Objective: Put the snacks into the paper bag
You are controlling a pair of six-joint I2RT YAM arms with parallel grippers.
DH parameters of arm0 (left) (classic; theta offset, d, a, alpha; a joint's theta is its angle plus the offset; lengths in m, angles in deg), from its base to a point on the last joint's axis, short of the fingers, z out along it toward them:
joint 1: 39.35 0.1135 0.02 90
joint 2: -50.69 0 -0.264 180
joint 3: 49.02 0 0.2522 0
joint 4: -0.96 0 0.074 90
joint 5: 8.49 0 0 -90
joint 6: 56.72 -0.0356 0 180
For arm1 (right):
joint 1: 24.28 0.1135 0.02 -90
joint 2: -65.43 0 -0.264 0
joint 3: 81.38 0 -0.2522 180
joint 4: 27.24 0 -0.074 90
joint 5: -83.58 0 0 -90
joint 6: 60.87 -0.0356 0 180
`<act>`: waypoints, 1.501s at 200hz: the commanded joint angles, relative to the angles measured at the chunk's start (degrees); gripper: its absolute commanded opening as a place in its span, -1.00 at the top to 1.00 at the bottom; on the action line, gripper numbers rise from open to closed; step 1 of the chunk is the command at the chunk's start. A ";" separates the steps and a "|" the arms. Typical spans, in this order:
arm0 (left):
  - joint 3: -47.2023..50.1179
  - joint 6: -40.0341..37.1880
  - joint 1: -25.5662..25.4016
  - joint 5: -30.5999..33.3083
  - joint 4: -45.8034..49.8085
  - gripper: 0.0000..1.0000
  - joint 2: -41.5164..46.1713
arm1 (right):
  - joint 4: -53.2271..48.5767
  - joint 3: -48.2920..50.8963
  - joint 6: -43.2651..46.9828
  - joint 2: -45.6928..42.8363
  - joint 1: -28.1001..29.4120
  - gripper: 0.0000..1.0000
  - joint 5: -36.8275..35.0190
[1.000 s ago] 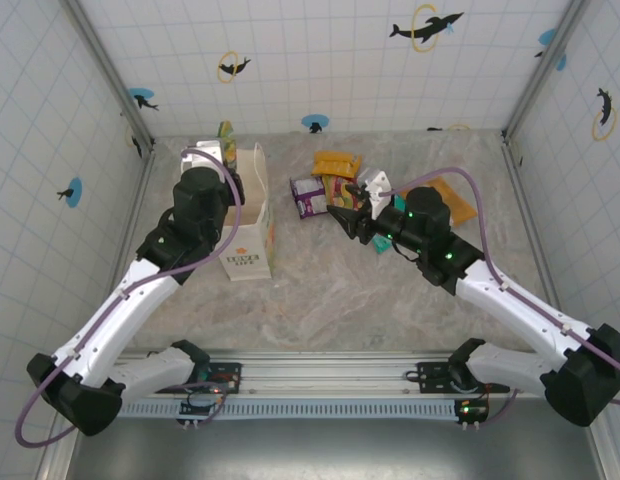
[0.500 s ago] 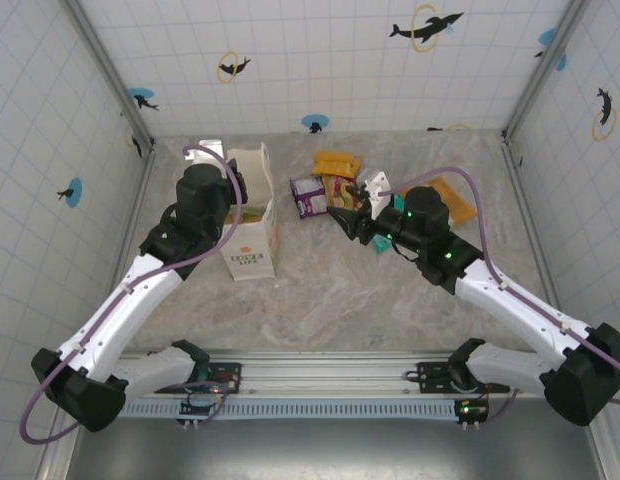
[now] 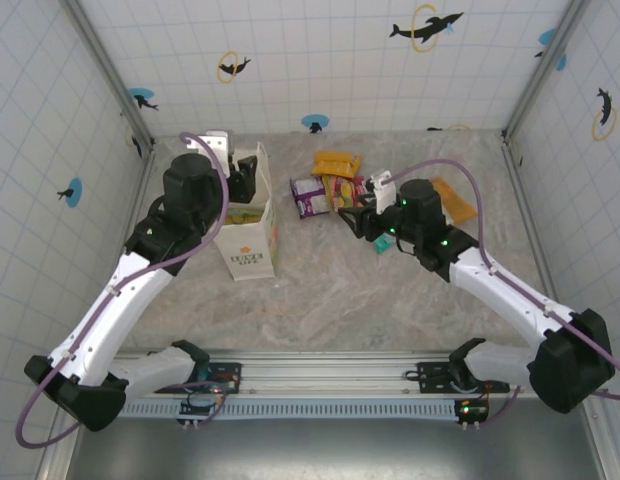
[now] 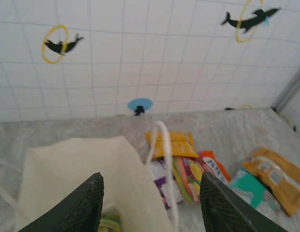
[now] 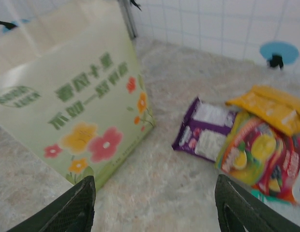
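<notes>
Our left gripper (image 4: 150,209) hangs right over the mouth of the paper bag (image 4: 67,159). Its jaws are spread wide and there is nothing between them. Down inside the bag we can see a bit of a yellow-green packet (image 4: 109,223) (so we think at least one snack is in). Our right gripper (image 5: 155,208) is wide open too and holds nothing. It sits well above the desk (image 5: 155,164), at the near side of the pile of snacks. The teal packet lies closest to it. Just beside that is a red and green packet (image 5: 256,154), with a yellow-orange packet (image 5: 268,108) behind. Farther off lie a purple packet and an orange packet (image 4: 278,176). We think the step now is picking the next snack. The right gripper should go down on the purple packet, pinch it at an edge because it lies flat, then lift it over the bag.
</notes>
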 commanded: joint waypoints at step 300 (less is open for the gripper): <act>6.51 -1.17 0.29 -16.67 6.08 -0.17 5.71 | 19.87 9.66 -33.54 26.38 -49.40 -0.40 11.02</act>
